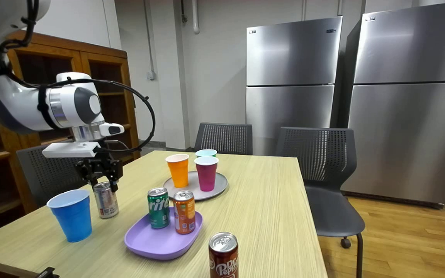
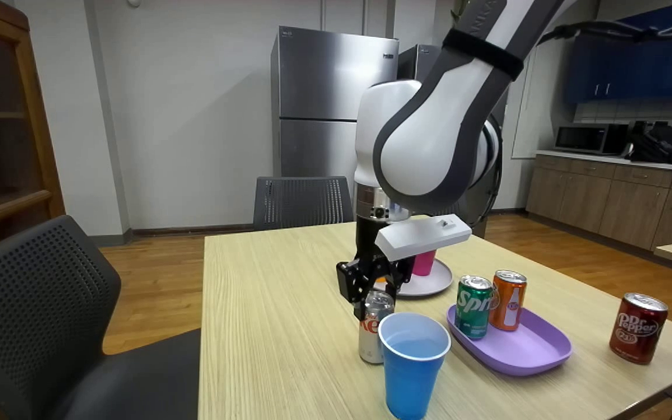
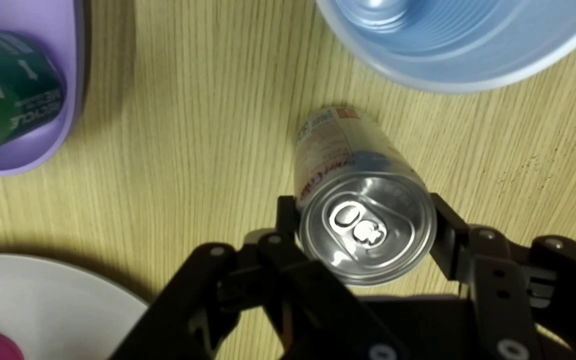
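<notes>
Spotted a silver Coke can (image 1: 106, 201) standing on the light wooden table (image 1: 269, 208), just beside the blue cup (image 1: 72, 216) and near the purple tray (image 1: 149, 241). In the wrist view, saw the black gripper (image 3: 365, 220) pinching the can, with the fingers (image 3: 287, 217) against both sides, close under the shiny top rim. Seemed small, smooth and round, so likely a bit slippery on the wall. Could not see inside, but from the pull tab (image 3: 346, 215) lying flat, guessed at a full can: a little heavy, firm, and safe to hold with a snug squeeze. If empty, would have been light and easy to crush. Was probably strongest at the rim and thin on the side, quick to dent from a hard pinch. Would have been best held around the straight middle, with flat, level fingers, for less tipping; up near the sloping neck, could have slid more.
</notes>
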Controlling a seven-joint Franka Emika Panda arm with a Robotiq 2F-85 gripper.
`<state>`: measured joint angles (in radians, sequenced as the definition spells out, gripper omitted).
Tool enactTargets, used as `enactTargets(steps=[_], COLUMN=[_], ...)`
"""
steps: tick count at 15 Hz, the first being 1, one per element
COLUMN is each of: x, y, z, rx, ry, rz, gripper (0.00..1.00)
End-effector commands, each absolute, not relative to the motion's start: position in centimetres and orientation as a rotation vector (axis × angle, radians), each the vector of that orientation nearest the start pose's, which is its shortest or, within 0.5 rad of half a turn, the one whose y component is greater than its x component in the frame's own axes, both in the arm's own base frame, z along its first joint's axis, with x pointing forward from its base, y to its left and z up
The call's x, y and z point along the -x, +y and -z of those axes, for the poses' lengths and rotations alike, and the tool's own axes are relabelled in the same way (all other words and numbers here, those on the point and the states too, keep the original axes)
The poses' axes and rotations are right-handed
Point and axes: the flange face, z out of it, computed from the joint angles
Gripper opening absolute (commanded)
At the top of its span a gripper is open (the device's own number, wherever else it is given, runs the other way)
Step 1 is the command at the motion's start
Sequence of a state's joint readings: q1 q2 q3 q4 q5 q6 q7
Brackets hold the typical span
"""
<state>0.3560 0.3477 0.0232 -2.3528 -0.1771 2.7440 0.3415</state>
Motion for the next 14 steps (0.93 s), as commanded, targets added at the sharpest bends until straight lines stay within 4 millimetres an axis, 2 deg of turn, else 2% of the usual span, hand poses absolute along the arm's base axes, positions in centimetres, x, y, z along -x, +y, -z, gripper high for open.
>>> enactTargets(steps=[1, 10, 14], x=[-48.0, -47.6, -46.4], y=[19.9, 17.7, 15.8], z=[-20.2, -23.2, -24.0], rx=[3.182, 3.183, 3.197], ry=[-0.294, -0.248, -0.227], rz=[0.111, 0.151, 0.140], gripper=[0.38, 0.38, 0.38])
